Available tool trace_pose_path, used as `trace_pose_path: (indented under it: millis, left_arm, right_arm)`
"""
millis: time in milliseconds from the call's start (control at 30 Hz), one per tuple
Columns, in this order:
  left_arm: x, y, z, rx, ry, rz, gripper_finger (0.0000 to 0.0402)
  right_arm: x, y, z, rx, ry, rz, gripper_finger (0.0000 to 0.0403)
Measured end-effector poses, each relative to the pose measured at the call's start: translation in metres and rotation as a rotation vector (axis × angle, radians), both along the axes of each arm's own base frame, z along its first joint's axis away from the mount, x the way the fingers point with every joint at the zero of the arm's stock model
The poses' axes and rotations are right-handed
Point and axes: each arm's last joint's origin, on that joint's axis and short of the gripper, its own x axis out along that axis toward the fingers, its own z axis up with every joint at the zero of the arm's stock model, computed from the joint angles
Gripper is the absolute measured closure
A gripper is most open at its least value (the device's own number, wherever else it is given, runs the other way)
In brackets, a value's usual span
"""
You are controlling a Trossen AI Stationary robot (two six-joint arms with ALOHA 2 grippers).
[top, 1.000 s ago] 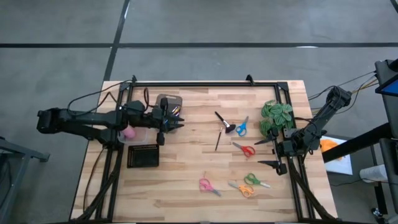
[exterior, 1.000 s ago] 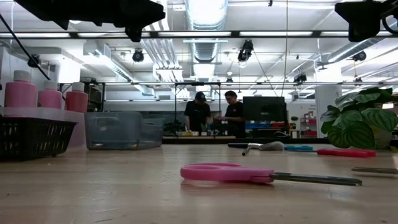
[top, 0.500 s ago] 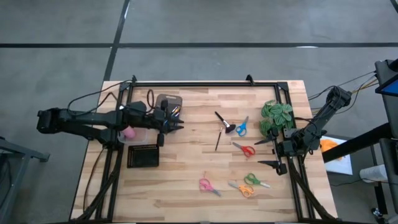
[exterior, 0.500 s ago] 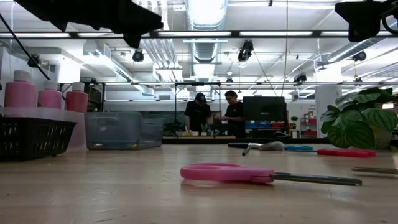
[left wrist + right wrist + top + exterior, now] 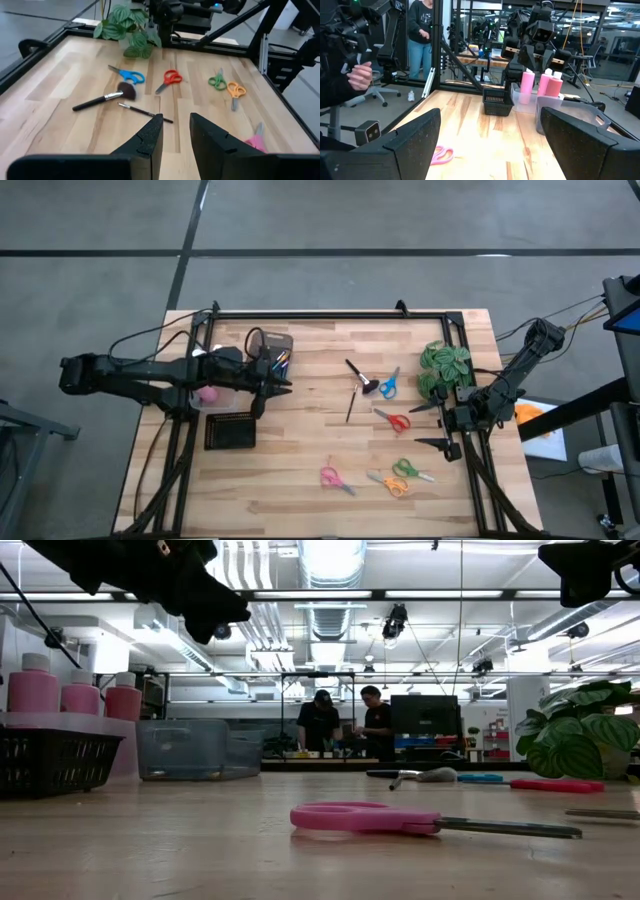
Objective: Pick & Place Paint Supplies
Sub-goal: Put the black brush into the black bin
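Planks of pale wood make up the bench (image 5: 300,470), which is edged by a black frame and stands on a grey floor. Beyond it, the low view looks into a workshop with ceiling lights, where two people (image 5: 345,722) stand at a far counter. The right wrist view shows a seated person's hand (image 5: 360,75) at the side.

A clear bin (image 5: 272,342) near the back left holds several thin paintbrushes (image 5: 281,359). Beside it a shallow clear tray (image 5: 60,720) carries three pink bottles (image 5: 70,690) with white caps. A black mesh basket (image 5: 230,430) sits just in front of that tray; what it holds cannot be told.

Loose on the bench lie a stubby black brush (image 5: 102,97) and a thin paintbrush (image 5: 145,112), close together, with blue, red, green, orange and pink scissors (image 5: 430,820) spread around. A green plant (image 5: 444,368) stands at the right edge.

The left gripper (image 5: 175,131) hovers by the bin, its fingers narrowly apart and holding nothing. The right gripper (image 5: 490,145) waits at the right edge, spread wide and empty.
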Motion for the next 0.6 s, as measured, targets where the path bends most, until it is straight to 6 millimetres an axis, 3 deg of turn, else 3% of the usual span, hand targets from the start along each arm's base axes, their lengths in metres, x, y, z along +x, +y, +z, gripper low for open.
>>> trace_pose_path:
  millis: [600]
  left_arm:
    - [0.0001, 0.0001, 0.0003, 0.005, -0.003, 0.002, 0.0305]
  right_arm:
    - [-0.0001, -0.0001, 0.0028, 0.022, -0.022, 0.000, 0.0062]
